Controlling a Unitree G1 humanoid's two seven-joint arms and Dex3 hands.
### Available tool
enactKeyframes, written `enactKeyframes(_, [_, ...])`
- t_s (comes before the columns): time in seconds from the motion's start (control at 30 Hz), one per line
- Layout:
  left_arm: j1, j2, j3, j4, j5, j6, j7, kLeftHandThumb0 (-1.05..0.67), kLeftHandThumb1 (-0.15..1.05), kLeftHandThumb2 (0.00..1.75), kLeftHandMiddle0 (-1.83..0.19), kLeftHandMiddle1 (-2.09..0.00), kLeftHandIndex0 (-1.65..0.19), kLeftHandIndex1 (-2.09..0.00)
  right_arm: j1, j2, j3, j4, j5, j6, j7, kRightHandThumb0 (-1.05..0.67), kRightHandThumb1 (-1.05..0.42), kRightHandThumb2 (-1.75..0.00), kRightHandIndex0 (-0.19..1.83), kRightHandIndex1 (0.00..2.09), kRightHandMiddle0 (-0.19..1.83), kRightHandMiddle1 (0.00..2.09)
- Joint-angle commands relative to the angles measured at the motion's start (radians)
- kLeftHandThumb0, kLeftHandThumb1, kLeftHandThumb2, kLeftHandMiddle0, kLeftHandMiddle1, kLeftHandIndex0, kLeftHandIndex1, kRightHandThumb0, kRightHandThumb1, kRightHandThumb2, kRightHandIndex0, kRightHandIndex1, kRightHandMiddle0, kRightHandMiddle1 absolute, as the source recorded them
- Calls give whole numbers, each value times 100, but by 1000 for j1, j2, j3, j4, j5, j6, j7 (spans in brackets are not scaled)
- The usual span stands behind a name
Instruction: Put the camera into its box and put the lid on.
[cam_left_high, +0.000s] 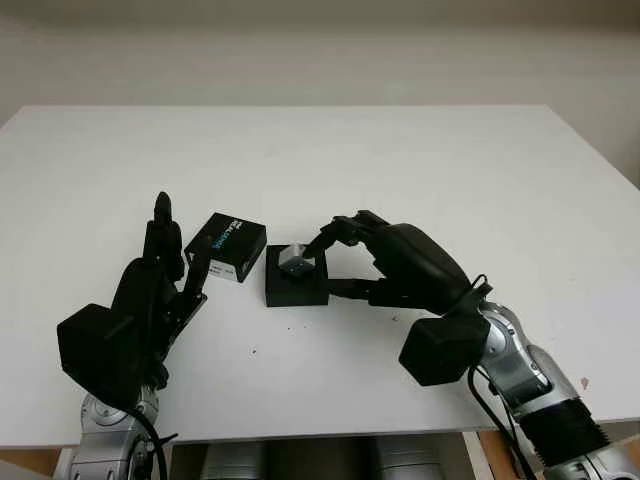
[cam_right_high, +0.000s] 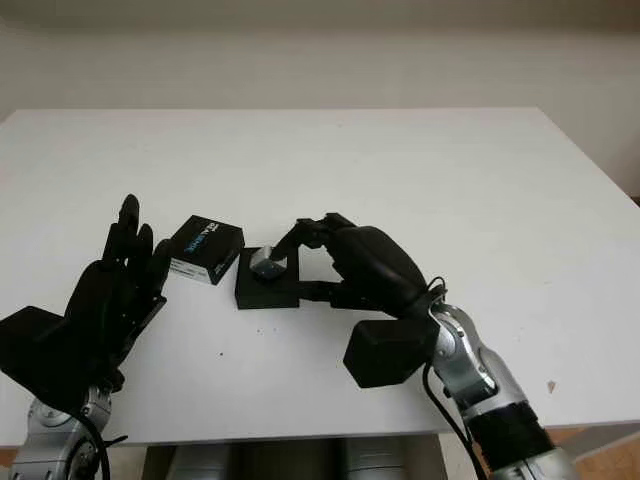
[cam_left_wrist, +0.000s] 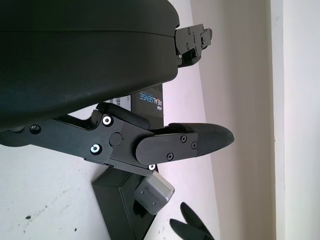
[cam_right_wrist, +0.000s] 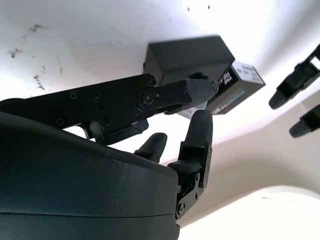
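Observation:
The small grey camera (cam_left_high: 295, 260) sits tilted in the open black box (cam_left_high: 296, 287) near the table's middle. My right hand (cam_left_high: 325, 265) reaches in from the right, open. Its fingertips (cam_left_high: 322, 240) hover at the camera's upper right corner, and its thumb lies along the box's right side. In the left wrist view a small gap separates those fingertips (cam_left_wrist: 192, 227) from the camera (cam_left_wrist: 154, 192). The black printed lid (cam_left_high: 228, 246) lies just left of the box. My left hand (cam_left_high: 180, 250) stands open beside the lid, on its left.
The white table (cam_left_high: 420, 170) stretches bare behind and to the right of the box. Its front edge runs close under both forearms. Small dark specks mark the surface in front of the box.

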Motion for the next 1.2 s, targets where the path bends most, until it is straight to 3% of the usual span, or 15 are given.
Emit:
enactKeyframes(0.0, [-11,2,0,-14,3,-5,1,-59,105,49,19,-4,19,-4,9,-11,-13,-25,3,15,15,-51,-105,-18,13,85,25,115])
enactKeyframes(0.33, [-7,-4,-1,-16,3,-5,9,-59,105,49,19,-4,19,-4,19,20,-21,-25,15,39,21,-50,-105,-19,17,94,15,106])
enactKeyframes(0.5, [-9,-6,-4,-10,7,-12,11,-60,105,49,19,-5,18,-5,-12,63,-37,-4,-26,48,-83,-49,-105,-17,22,55,16,73])
enactKeyframes(0.67, [-11,-11,-5,-8,4,-10,14,-61,105,48,18,-5,18,-5,-45,105,-48,18,-40,70,-158,-52,-105,-17,26,42,13,54])
enactKeyframes(0.97, [-10,-9,-4,-11,7,-6,14,-60,105,48,19,-4,19,-5,-105,113,-95,45,-69,93,-289,-52,-105,-12,24,39,10,63])
enactKeyframes(1.07, [-13,-11,-2,-8,-1,-9,12,-59,105,49,19,-4,19,-5,-96,129,-126,37,0,141,-251,-54,-105,-13,18,36,5,63])
enactKeyframes(1.17, [-18,-22,6,-2,-15,-17,18,-60,105,50,19,-2,19,-3,-74,188,-213,9,255,314,-102,-62,-105,-27,4,16,-4,32])
